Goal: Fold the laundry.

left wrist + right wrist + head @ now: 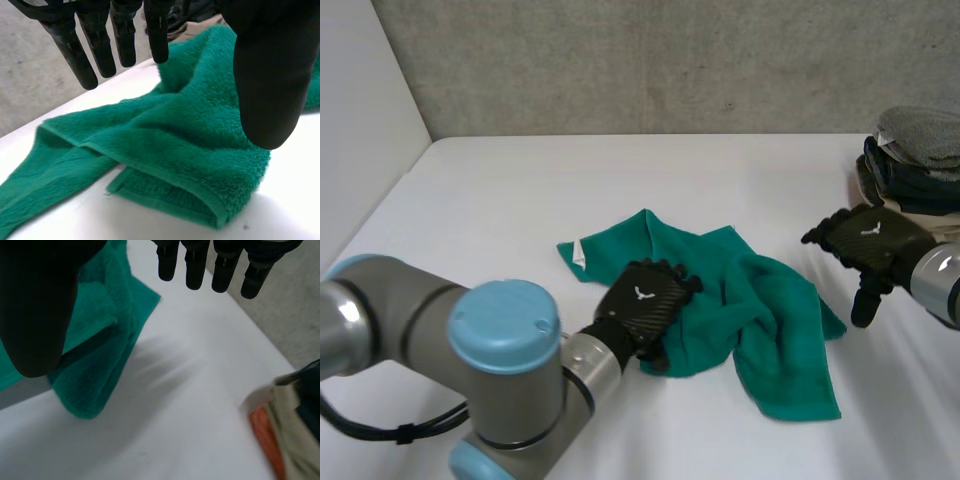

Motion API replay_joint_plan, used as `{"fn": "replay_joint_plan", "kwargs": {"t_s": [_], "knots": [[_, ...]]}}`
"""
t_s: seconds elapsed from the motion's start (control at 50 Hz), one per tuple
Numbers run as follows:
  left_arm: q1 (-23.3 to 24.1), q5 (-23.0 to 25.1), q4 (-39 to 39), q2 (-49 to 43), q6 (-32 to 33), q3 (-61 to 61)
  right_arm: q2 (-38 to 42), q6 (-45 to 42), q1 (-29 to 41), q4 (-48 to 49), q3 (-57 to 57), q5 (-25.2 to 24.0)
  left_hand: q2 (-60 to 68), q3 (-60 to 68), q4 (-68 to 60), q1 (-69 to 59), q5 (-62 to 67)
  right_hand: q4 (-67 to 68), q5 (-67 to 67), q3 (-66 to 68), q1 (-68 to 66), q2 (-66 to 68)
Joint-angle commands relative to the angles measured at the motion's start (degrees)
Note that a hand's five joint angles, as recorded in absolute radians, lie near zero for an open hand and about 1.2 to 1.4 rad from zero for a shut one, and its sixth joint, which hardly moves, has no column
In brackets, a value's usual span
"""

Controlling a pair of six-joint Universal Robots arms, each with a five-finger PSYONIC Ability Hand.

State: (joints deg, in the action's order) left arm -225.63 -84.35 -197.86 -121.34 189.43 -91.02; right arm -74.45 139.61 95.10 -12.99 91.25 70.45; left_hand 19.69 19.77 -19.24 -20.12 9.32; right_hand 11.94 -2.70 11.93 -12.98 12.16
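One crumpled green towel (775, 330) lies beneath the left hand (645, 303).

No words or numbers can be read. A small white winged emblem (641, 294), without lettering, sits on the back of the robot's black left hand (652, 318). A matching emblem (869, 230) marks the back of the black right hand (882, 256). A small white label (579, 254) at one corner of the crumpled green terry towel (775, 320) is too small to read.
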Motion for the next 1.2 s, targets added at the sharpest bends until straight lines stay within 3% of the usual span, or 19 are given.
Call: {"fn": "replay_joint_plan", "kwargs": {"t_s": [0.02,0.24,0.38,0.48,0.6,0.7,0.86,1.1,1.14,1.2], "knots": [[1.68,0.24,-0.59,-5.39,1.91,4.71,3.96,6.28,0.34,8.85,3.76,0.31,1.80,1.72,-2.25,-1.37,2.17,1.51,-0.75,1.52,-0.47,1.28],[3.80,-0.46,0.02,-10.68,2.62,12.98,8.35,18.15,1.92,12.64,4.46,-0.31,2.30,2.22,-2.75,-1.87,2.67,2.01,-1.26,2.03,-0.97,1.79],[-1.21,-0.81,-0.07,-3.74,2.53,11.13,9.14,20.61,6.23,16.16,2.18,0.66,-1.39,-1.47,0.94,1.82,-1.02,8.22,-7.46,8.23,-7.18,7.99],[-6.47,-0.20,-0.50,-0.48,2.62,8.59,11.25,20.53,9.56,15.63,-1.16,0.66,-2.40,-2.48,1.95,2.83,-2.03,67.90,-67.14,67.91,-66.86,67.68],[-13.24,0.33,-0.68,-0.39,2.35,8.14,10.64,19.65,11.15,15.02,-3.27,-0.04,-7.12,-7.20,6.66,7.55,-6.74,68.06,-67.30,68.07,-67.02,67.84],[-16.77,2.34,-0.68,-3.10,2.35,10.07,1.35,20.79,14.92,14.93,-5.29,-1.62,-8.46,-8.54,8.01,8.89,-8.09,68.06,-67.30,68.07,-67.02,67.84],[-16.95,7.09,-0.51,-12.07,1.65,15.95,-7.72,23.42,19.85,13.26,-6.87,-5.32,-9.31,-9.38,8.85,9.74,-8.93,68.06,-67.30,68.07,-67.02,67.84],[-13.79,7.89,-0.68,-20.25,-2.66,24.05,-14.76,30.54,23.19,8.42,-7.67,-8.83,-9.47,-9.55,9.02,9.90,-9.10,68.06,-67.30,68.07,-67.02,67.84],[-13.08,7.80,-0.68,-20.78,-2.92,24.75,-15.55,31.42,23.20,8.51,-7.76,-9.10,-7.13,-7.21,6.68,7.57,-6.76,68.06,-67.30,68.07,-67.02,67.84],[-12.55,7.80,-0.68,-20.96,-3.10,25.10,-17.04,33.70,22.58,8.69,-8.28,-8.92,22.85,22.77,-23.30,-22.42,23.22,68.06,-67.30,68.07,-67.02,67.84]]}}
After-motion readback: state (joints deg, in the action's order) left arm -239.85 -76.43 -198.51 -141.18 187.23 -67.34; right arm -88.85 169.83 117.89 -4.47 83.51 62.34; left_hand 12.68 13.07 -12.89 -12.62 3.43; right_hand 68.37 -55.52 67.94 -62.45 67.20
